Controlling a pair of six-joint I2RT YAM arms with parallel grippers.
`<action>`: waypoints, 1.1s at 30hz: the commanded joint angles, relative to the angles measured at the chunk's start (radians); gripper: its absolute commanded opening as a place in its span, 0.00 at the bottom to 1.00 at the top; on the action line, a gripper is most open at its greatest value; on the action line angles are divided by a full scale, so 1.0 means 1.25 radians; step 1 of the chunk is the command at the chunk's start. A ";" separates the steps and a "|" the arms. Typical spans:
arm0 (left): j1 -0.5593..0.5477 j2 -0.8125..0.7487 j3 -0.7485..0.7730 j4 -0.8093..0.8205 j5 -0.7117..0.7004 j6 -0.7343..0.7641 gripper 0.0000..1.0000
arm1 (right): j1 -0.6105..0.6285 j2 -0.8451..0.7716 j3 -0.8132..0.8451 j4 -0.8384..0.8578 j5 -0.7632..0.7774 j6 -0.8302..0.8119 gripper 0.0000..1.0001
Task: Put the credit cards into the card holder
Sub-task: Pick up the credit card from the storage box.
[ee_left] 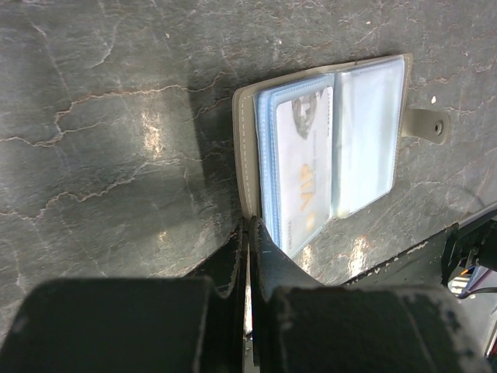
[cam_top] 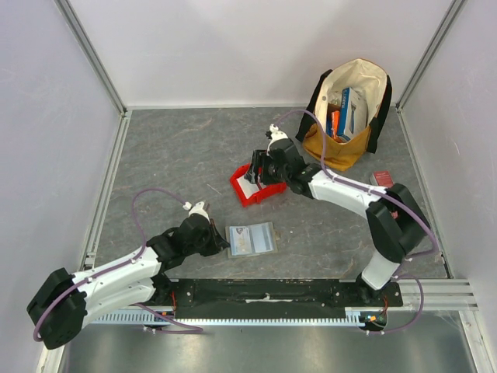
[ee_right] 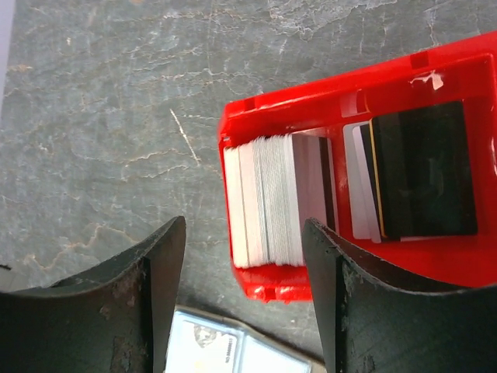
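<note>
The card holder (cam_top: pixel 251 239) lies open and flat on the table, its clear sleeves up, and one sleeve holds a pale card (ee_left: pixel 305 167). My left gripper (ee_left: pixel 250 227) is shut, its tips pinching the near corner of the card holder's (ee_left: pixel 365 132) left cover edge. More credit cards (ee_right: pixel 264 198) stand on edge as a white stack in the red bin (ee_right: pixel 326 97), with dark cards (ee_right: pixel 423 171) lying beside them. My right gripper (ee_right: pixel 245 233) hangs open above the bin's far left part, holding nothing, with the white stack showing between its fingers. From above, that right gripper (cam_top: pixel 258 172) sits over the bin (cam_top: pixel 247 197).
A tan tote bag (cam_top: pixel 351 109) with upright colourful boxes stands at the back right. A small red object (cam_top: pixel 380 179) lies by the right arm's elbow. Aluminium rails (cam_top: pixel 105 194) and white walls bound the grey table.
</note>
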 commanded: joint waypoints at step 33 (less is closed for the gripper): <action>0.001 -0.019 -0.007 -0.003 -0.019 0.015 0.02 | -0.081 0.249 0.184 -0.038 -0.225 -0.058 0.74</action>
